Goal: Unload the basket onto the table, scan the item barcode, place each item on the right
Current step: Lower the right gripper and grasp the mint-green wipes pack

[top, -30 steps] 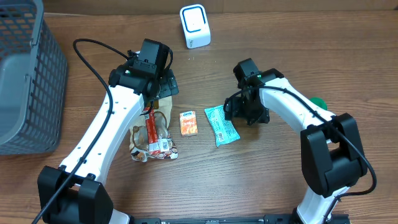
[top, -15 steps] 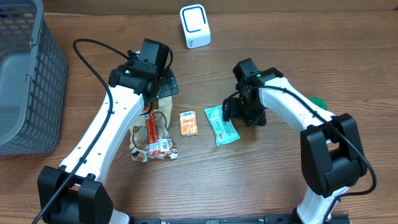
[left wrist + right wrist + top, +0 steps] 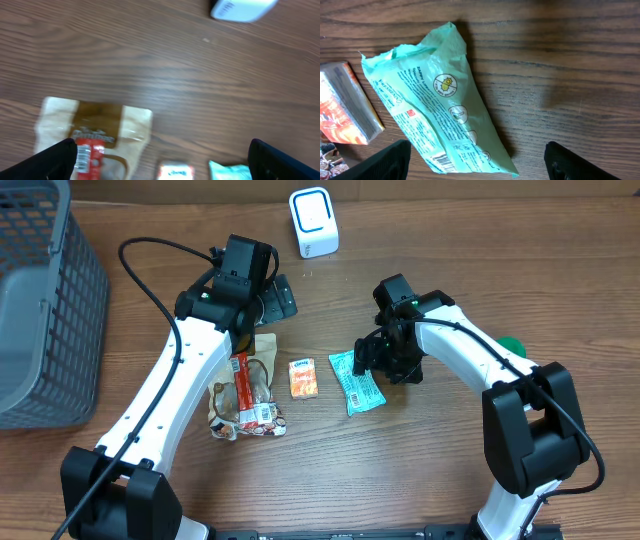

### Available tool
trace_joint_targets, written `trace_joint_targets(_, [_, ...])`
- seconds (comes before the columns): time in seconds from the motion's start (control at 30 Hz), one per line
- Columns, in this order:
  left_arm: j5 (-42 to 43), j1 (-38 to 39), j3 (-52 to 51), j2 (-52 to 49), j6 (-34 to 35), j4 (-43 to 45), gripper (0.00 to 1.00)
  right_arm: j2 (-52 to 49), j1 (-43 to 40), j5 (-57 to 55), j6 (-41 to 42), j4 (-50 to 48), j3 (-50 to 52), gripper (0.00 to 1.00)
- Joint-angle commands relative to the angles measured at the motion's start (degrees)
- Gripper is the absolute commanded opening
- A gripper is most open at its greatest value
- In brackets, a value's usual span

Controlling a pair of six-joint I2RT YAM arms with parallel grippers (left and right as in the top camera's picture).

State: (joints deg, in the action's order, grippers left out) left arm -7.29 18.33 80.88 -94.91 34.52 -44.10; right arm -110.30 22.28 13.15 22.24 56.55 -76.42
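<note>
Green packet flat on counter, crumpled, print up, barcode at one end. Right claw apart above it; left claw apart. Grey basket far left.

Round pictograms and barcode on green packet; small print illegible.

Soft, even light; the left wrist view is blurred.
</note>
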Motion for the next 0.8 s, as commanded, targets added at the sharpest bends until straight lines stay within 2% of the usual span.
trace_joint_targets(0.0, [10.54, 0.07, 0.63, 0.52, 0.26, -0.9, 1.0, 1.42, 0.26, 0.46, 0.07, 0.13, 0.26, 0.87])
trace_joint_targets(0.03, [12.28, 0.07, 0.59, 0.52, 0.2, -2.36, 0.93, 1.42, 0.26, 0.46, 0.07, 0.35, 0.33, 0.87])
trace_joint_targets(0.07, [13.55, 0.13, 0.44, 0.31, 0.22, -3.65, 0.46, 1.42, 0.26, 0.48, 0.07, 0.7, 0.57, 0.86])
trace_joint_targets(0.1, [14.45, 0.26, 0.37, 0.17, 0.24, -4.7, 0.29, 1.42, 0.26, 0.48, 0.09, 0.63, 0.87, 0.86])
trace_joint_targets(0.17, [14.58, 0.74, 0.04, -0.13, 0.22, -6.12, 0.09, 1.42, 0.26, 0.48, 0.09, 0.46, 1.66, 0.86])
trace_joint_targets(0.2, [14.16, 1.07, -0.2, -0.24, 0.17, -6.78, 0.04, 1.42, 0.26, 0.5, 0.09, -0.09, 2.49, 0.86])
trace_joint_targets(0.33, [12.11, 1.79, -1.38, -0.44, 0.15, -7.98, 0.04, 1.36, 0.59, 1.38, 0.11, -2.27, 5.81, 0.82])
trace_joint_targets(0.43, [11.34, 1.95, -2.64, -0.44, 0.17, -7.98, 0.08, 1.36, 1.25, 4.33, 0.11, -3.74, 7.74, 0.79])
trace_joint_targets(0.7, [11.37, 1.97, -4.35, -0.44, 0.13, -8.55, 0.07, 1.33, 3.5, 13.66, 0.07, -3.54, 8.26, 0.81])
trace_joint_targets(0.77, [11.39, 1.97, -4.5, -0.44, -0.61, -8.57, 0.07, 1.33, 3.8, 16.37, 0.04, -3.52, 8.26, 0.84])
